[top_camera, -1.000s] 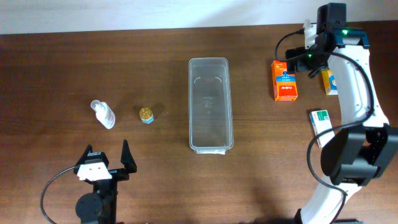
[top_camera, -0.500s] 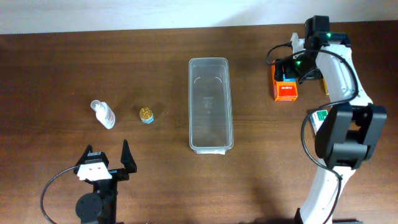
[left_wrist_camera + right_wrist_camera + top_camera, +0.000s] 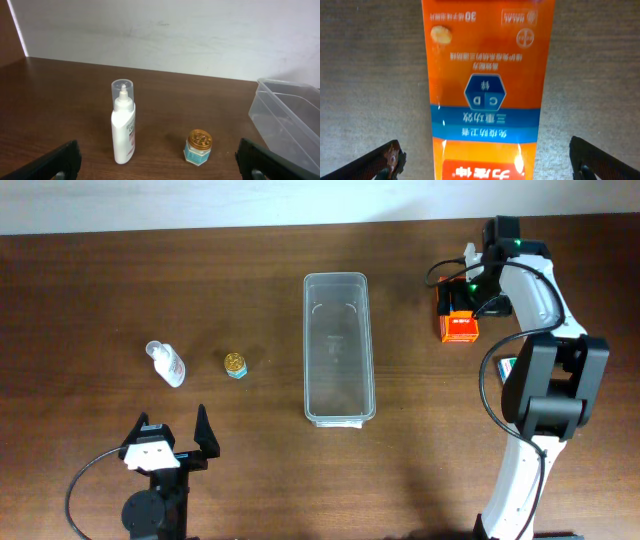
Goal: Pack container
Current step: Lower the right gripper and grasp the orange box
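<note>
The clear plastic container [image 3: 338, 346] lies lengthwise in the middle of the table, empty; its corner shows at the right of the left wrist view [image 3: 290, 117]. My right gripper [image 3: 461, 298] is open, directly over the orange and blue box [image 3: 461, 328], which fills the right wrist view [image 3: 487, 90] between the two spread fingers [image 3: 487, 170]. My left gripper [image 3: 170, 442] is open and empty at the near left, facing a white bottle [image 3: 123, 125] and a small gold-lidded jar [image 3: 199, 146].
The white bottle [image 3: 166, 363] and the jar [image 3: 235, 365] lie left of the container. A green and white box [image 3: 510, 368] shows partly under the right arm. The table's far edge meets a white wall.
My right gripper has moved left and down from beside the orange box to directly over it, hiding most of it in the overhead view. The left arm has not moved.
</note>
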Controlling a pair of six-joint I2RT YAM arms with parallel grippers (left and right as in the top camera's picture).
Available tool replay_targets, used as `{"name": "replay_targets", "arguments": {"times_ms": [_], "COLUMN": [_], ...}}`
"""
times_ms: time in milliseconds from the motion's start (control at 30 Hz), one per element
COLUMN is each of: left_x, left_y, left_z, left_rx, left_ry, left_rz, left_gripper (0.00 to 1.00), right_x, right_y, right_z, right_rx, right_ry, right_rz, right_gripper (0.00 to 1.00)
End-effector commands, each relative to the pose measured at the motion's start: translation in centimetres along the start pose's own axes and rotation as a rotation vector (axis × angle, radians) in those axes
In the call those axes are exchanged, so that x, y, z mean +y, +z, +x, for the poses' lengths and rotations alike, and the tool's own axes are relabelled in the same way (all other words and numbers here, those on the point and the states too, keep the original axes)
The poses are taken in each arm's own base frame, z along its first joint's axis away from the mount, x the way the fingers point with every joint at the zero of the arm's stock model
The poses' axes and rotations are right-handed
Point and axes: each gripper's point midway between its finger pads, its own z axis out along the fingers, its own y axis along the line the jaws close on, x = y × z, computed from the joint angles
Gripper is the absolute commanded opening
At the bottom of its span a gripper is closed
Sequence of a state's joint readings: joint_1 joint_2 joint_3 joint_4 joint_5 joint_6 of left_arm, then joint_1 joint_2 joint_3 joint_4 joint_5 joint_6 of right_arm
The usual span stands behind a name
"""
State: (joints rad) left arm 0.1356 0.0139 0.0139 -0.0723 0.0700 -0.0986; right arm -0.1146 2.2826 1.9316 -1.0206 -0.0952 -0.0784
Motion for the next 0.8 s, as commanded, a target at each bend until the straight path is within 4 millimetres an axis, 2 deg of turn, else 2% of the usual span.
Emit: {"name": "replay_targets", "arguments": {"times_ms": [0, 367, 767], "left_x": [0.0, 0.0, 0.0], "left_y": [0.0, 0.0, 0.0], "left_z": [0.2, 0.2, 0.2], "left_rx": [0.001, 0.001, 0.001], "left_ry": [-0.006, -0.006, -0.006], "left_rz": [-0.004, -0.004, -0.004], "left_gripper": [0.99, 0.99, 0.99], "right_x": [-0.7, -0.8, -1.0], "right_y": [0.4, 1.3, 3.8], "right_z": [-0.5, -1.0, -0.2], "right_rx": [-0.013, -0.042, 0.004], "right_ry": [0.006, 0.000, 0.004], "right_rz": [0.031, 0.032, 0.028], "right_gripper": [0.98, 0.98, 0.97]}}
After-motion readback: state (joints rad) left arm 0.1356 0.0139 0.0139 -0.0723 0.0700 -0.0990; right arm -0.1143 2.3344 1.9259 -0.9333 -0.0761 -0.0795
